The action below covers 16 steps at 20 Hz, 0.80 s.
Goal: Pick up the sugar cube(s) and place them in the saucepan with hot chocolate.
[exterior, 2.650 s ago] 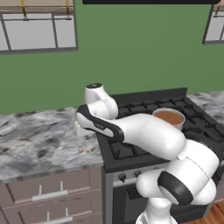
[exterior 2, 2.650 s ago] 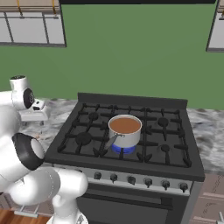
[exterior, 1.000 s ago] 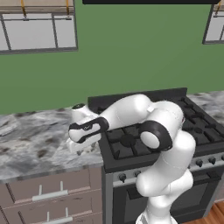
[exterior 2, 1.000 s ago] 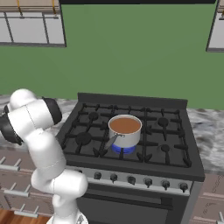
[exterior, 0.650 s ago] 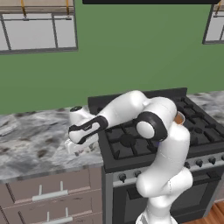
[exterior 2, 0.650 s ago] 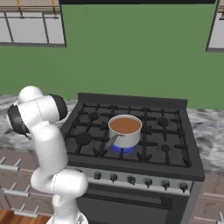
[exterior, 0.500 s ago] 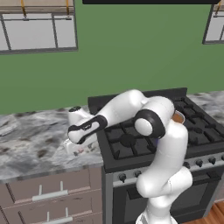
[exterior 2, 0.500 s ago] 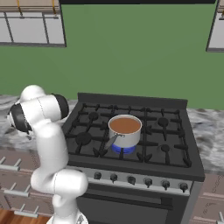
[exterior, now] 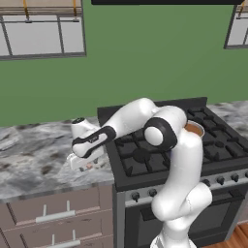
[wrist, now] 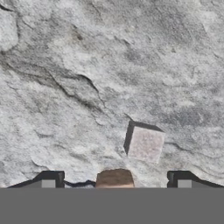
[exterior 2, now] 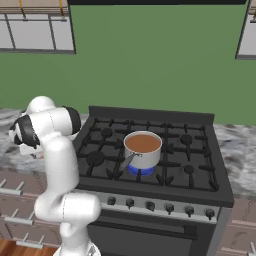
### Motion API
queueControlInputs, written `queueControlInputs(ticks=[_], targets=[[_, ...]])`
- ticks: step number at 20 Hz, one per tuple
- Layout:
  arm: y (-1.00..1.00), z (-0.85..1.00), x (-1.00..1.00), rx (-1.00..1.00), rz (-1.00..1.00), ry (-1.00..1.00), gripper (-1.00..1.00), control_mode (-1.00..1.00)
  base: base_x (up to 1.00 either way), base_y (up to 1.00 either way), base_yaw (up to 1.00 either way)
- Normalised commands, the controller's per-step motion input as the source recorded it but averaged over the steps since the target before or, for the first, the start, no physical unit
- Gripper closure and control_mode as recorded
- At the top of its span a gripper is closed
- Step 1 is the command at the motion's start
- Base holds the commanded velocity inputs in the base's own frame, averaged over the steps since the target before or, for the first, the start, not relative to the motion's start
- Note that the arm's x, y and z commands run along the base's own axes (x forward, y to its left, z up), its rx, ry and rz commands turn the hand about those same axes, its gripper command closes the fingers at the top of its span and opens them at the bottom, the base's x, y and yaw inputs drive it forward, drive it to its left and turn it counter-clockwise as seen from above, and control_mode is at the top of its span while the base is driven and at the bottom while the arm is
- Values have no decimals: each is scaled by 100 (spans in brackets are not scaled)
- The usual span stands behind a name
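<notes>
Hand [wrist: 115,181] sat low over the grey marbled tabletop [wrist: 87,65], pointing straight down; from the left base view it [exterior: 83,162] hung just left of the stove [exterior: 164,145]. Both dark finger tips [wrist: 49,179] showed at the bottom of the hand view, set wide apart, with nothing clamped between them: jaws open, empty. The sugar cube [wrist: 145,144] lay on the tabletop ahead of the tips, within the span between them but nearer the right-hand tip in that view, apart from both. A tan patch [wrist: 113,178] sat midway between the tips; could not tell what it was. Judged purpose of pose: wide jaws lowered to straddle the cube before closing.

Saucepan with hot chocolate [exterior 2: 142,149] stood on a lit burner near the stove's front centre, handle toward the front, well apart from the cube.
</notes>
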Motion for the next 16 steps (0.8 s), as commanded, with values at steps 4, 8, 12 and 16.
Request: queueControlInputs(ticks=[4,8,12,16], targets=[[0,-34,-8,0,0,0,-100,-100,0,0,0],[-1,-26,-24,0,0,0,-100,-100,0,0,0],[-3,-27,-20,0,-2,1,-100,-100,0,0,0],[-2,-14,-11,0,-1,0,-100,-100,0,0,0]])
